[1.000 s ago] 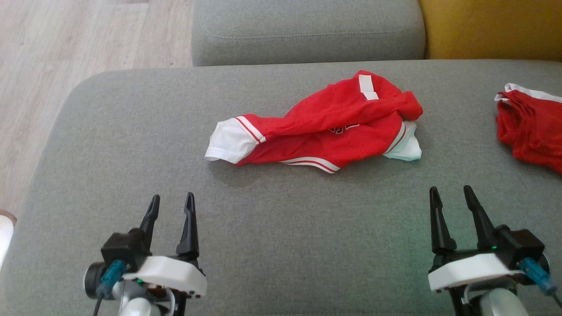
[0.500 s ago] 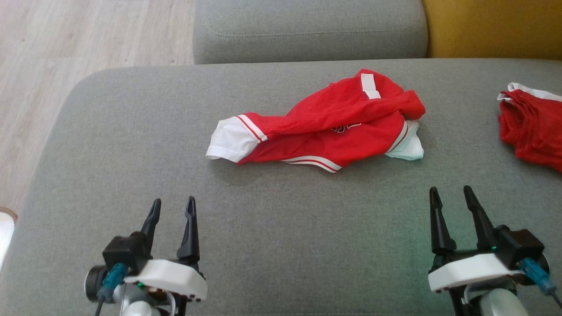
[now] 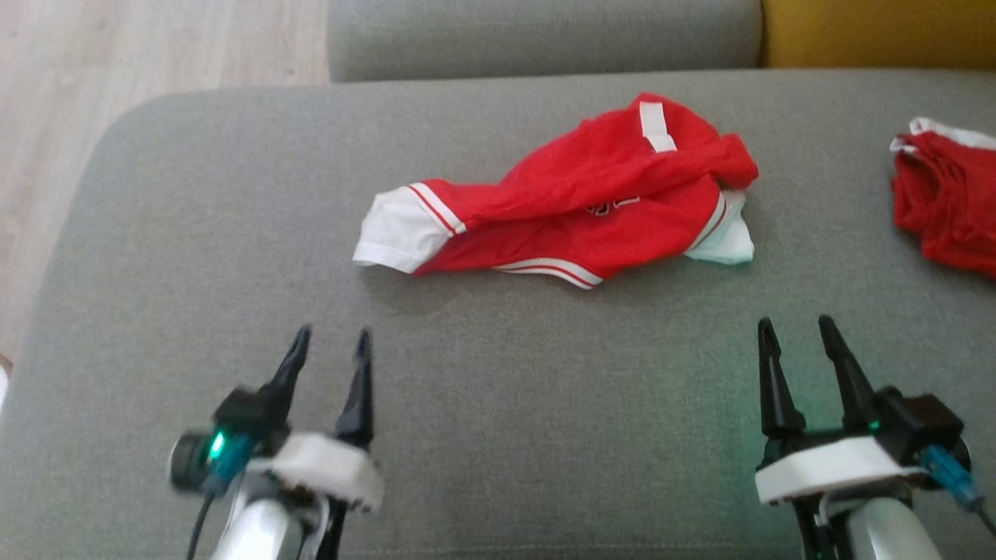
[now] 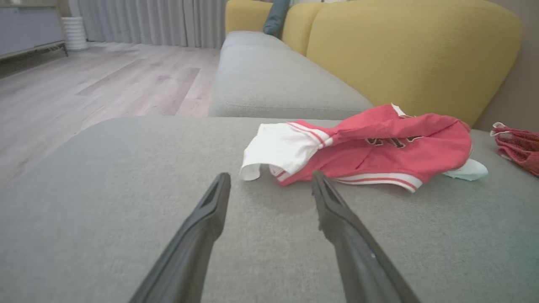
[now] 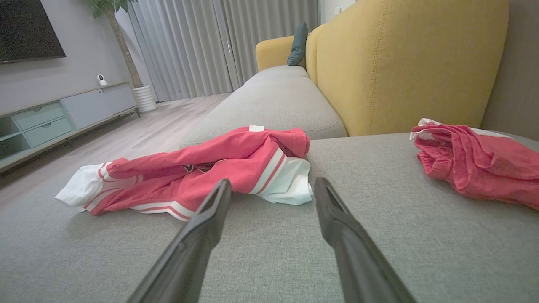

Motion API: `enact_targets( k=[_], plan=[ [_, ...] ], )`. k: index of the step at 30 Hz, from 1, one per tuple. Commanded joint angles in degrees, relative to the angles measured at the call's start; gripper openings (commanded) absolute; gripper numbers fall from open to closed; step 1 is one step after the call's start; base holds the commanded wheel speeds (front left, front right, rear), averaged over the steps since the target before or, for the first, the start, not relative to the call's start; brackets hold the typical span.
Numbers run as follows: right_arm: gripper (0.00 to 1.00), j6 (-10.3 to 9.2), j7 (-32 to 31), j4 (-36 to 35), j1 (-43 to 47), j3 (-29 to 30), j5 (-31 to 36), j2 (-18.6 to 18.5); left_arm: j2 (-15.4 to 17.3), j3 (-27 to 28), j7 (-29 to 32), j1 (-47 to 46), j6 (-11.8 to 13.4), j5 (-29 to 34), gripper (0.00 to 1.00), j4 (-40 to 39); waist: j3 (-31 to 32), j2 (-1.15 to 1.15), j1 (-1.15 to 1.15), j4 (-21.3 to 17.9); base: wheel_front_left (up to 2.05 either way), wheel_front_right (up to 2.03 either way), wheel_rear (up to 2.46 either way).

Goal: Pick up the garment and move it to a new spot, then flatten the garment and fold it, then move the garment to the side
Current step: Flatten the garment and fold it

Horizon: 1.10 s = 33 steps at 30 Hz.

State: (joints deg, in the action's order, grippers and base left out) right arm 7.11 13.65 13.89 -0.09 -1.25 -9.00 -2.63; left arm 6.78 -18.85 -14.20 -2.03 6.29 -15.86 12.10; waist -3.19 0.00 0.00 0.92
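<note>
A crumpled red garment (image 3: 591,210) with white sleeves and striped trim lies on the grey sofa seat (image 3: 498,404), toward the back middle. The left wrist view shows the garment (image 4: 379,147) just beyond my fingers, its white sleeve nearest. It also lies ahead of my fingers in the right wrist view, as the garment (image 5: 198,172) a little to the left. My left gripper (image 3: 333,346) hovers open over the seat at the lower left, short of the garment. My right gripper (image 3: 797,334) stands open at the lower right, also short of it. Neither holds anything.
A second red garment (image 3: 949,194) lies bunched at the seat's right edge, also seen as a red bundle (image 5: 476,164) from the right wrist. A yellow backrest (image 5: 400,63) rises behind. Another grey seat cushion (image 3: 545,35) adjoins at the back. Wooden floor (image 3: 117,54) lies left.
My left gripper has moved forward and slightly right toward the garment's white sleeve, blurred in motion. The head camera has shifted a little. The right gripper has held its place.
</note>
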Motion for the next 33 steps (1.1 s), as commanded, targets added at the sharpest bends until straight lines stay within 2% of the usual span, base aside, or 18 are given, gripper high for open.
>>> enact_targets(
  k=[1,7,18,24,26,27,31,33],
  plan=[
    [1.0,0.37,0.7,-2.1,-3.4,-1.6,0.1,-0.2,0.0,0.7,-0.1,-5.7,-0.6,1.2,1.0,-0.8,-1.6,0.0,0.0,-0.8,0.0,0.0,0.0],
    [1.0,0.37,0.7,-2.6,-6.0,-2.7,0.4,-0.2,-0.6,-3.4,1.0,-16.8,-2.5,5.0,1.0,5.6,-7.4,0.0,0.0,-4.0,0.0,0.0,0.0],
    [1.0,0.37,1.0,-2.7,-8.7,-4.0,0.3,-0.2,-0.8,-5.4,2.0,-29.5,-1.2,9.3,1.0,18.5,-13.7,0.0,0.0,-8.0,0.0,0.0,0.0],
    [1.0,0.37,1.2,-2.3,-9.6,-4.2,0.0,-0.2,-0.1,-6.0,1.9,-34.2,0.9,11.6,1.0,25.2,-14.9,0.0,0.0,-8.6,0.0,0.0,0.0],
    [1.0,0.37,1.2,-2.3,-9.8,-4.3,-0.2,-0.2,-0.2,-5.5,1.0,-35.6,1.8,11.5,0.05,25.8,-15.1,0.0,0.0,-8.7,0.0,0.0,0.0],
    [1.0,0.37,1.3,-2.3,-9.8,-4.3,-0.3,-0.2,-0.3,-5.2,0.5,-36.2,2.2,11.4,0.0,25.6,-15.2,0.0,0.0,-8.7,0.0,0.0,0.0],
    [1.0,0.37,1.3,-2.0,-9.9,-4.3,-0.5,-0.2,-0.7,-4.4,-0.7,-37.7,3.2,11.0,0.0,21.8,-15.3,0.0,0.0,-8.5,0.0,0.0,0.0],
    [1.0,0.37,1.3,-1.9,-9.9,-4.4,-0.6,-0.2,-0.7,-4.0,-0.7,-38.0,3.6,11.2,0.0,17.5,-15.2,0.0,0.0,-8.5,0.0,0.0,0.0]
  ],
)
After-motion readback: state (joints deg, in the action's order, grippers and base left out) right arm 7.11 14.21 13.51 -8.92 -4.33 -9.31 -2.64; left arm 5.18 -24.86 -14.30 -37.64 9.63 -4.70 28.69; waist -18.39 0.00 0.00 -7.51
